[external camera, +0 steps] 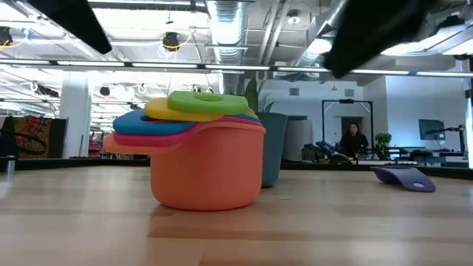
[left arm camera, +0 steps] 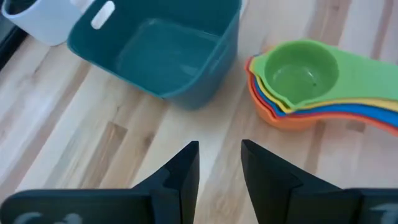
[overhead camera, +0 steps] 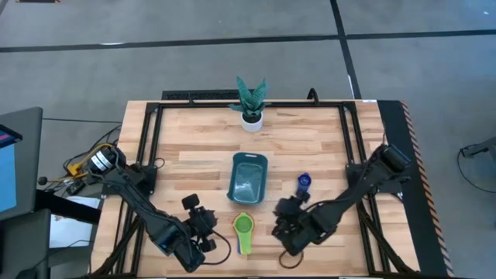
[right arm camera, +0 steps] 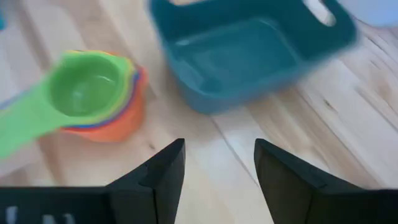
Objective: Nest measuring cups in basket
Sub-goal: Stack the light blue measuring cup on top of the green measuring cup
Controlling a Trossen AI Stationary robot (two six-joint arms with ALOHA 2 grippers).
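A nested stack of measuring cups (overhead camera: 244, 226), green on top and orange at the bottom, stands on the table just in front of the dark teal basket (overhead camera: 248, 178). The orange cup's base (external camera: 207, 196) rests on the wood, and the handles point toward the near edge. A single dark blue cup (overhead camera: 304, 183) lies on the table right of the basket. My left gripper (left arm camera: 219, 163) hovers open to the left of the stack, and my right gripper (right arm camera: 219, 163) hovers open to its right. Nothing is between either pair of fingers.
A small white pot with a green plant (overhead camera: 252, 108) stands at the far edge behind the basket. The basket's inside (left arm camera: 161, 53) shows bare. Bare wood lies between the stack and both grippers (overhead camera: 267, 232).
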